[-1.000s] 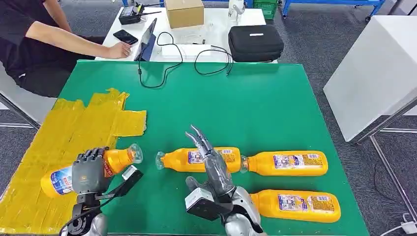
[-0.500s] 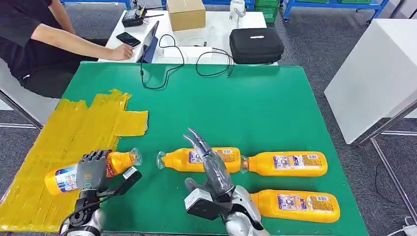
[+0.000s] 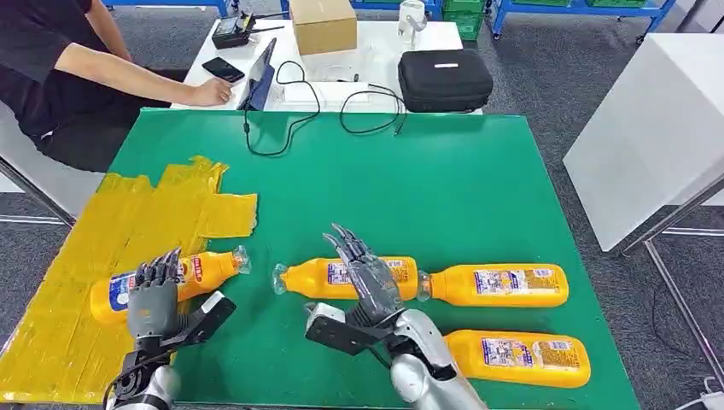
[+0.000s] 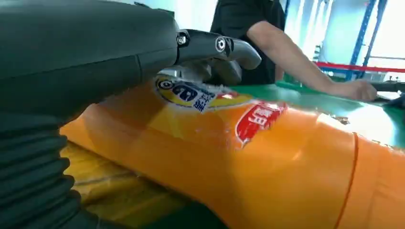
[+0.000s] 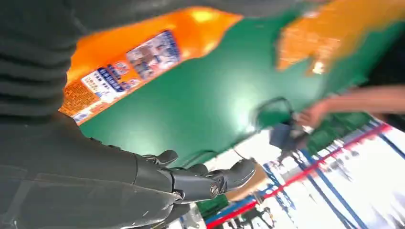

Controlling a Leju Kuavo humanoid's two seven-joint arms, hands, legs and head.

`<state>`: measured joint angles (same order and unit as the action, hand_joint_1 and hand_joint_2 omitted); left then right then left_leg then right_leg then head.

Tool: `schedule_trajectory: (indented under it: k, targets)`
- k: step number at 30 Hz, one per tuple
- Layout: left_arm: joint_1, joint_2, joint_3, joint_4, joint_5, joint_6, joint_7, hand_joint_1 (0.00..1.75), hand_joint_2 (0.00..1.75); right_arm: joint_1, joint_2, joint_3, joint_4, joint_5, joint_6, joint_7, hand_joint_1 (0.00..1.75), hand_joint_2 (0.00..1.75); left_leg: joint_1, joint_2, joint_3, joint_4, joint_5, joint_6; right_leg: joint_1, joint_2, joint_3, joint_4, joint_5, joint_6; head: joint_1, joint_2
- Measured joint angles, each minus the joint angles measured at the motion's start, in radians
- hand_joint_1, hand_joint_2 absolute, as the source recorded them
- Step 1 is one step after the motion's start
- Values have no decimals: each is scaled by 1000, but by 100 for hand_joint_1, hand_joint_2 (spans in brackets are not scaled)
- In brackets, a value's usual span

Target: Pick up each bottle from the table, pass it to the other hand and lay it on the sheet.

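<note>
I see a green tabletop (image 3: 444, 179) that takes up most of my head view. A yellow sheet (image 3: 128, 222), patched together and crinkled, covers its left side. Behind the green surface stands a white desk (image 3: 376, 38) carrying a black case (image 3: 444, 75), a cardboard box (image 3: 323, 23), a tablet (image 3: 259, 73), a phone (image 3: 220, 68) and loose cables. A person (image 3: 60, 68) in a black top sits at its left end with a hand resting by the tablet.

Four orange bottles lie on their sides. One bottle (image 3: 183, 272) rests across the sheet's right edge, its cap pointing right and poking just past the sheet onto the green. A middle bottle (image 3: 341, 278) and a right bottle (image 3: 499, 284) lie end to end across the tabletop's centre, and a near bottle (image 3: 516, 357) lies just in front of the right one.

My left hand (image 3: 152, 299) sits at the sheet bottle with fingers spread and extended over its labelled body, not gripping it (the wrist view shows the fingers arched just above the label). My right hand (image 3: 365, 282) hovers over the middle bottle, fingers (image 3: 346, 243) straight and apart, holding nothing.
</note>
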<state>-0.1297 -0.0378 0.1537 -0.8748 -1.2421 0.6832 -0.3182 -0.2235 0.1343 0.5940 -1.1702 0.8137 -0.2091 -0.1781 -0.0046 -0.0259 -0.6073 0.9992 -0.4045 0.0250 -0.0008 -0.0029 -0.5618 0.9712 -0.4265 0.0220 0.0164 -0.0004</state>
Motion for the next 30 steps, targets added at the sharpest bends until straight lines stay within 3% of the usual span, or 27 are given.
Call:
schedule_trajectory:
  k: [7,14,23,30]
  targets:
    - [35,3,-32,-64,49,-35,-26,0,0,-96,2,2,164,26,15,30,0,175,0,-1,-3,0,0,1,0,-1,-2,0,0,0,0,0]
    - [99,2,-39,-214,310,-111,-155,0,0,-171,13,3,286,73,21,69,0,175,0,3,-9,1,0,0,0,0,-9,0,1,0,0,0]
    - [153,-8,-26,-405,445,-170,-211,0,0,-214,27,15,377,129,30,110,0,175,0,5,-13,1,0,0,0,1,-14,1,1,0,0,0]
    - [226,-27,42,-563,510,-225,-248,0,0,-268,2,61,407,141,176,134,0,175,0,5,-13,1,0,0,0,1,-14,0,1,0,0,0]
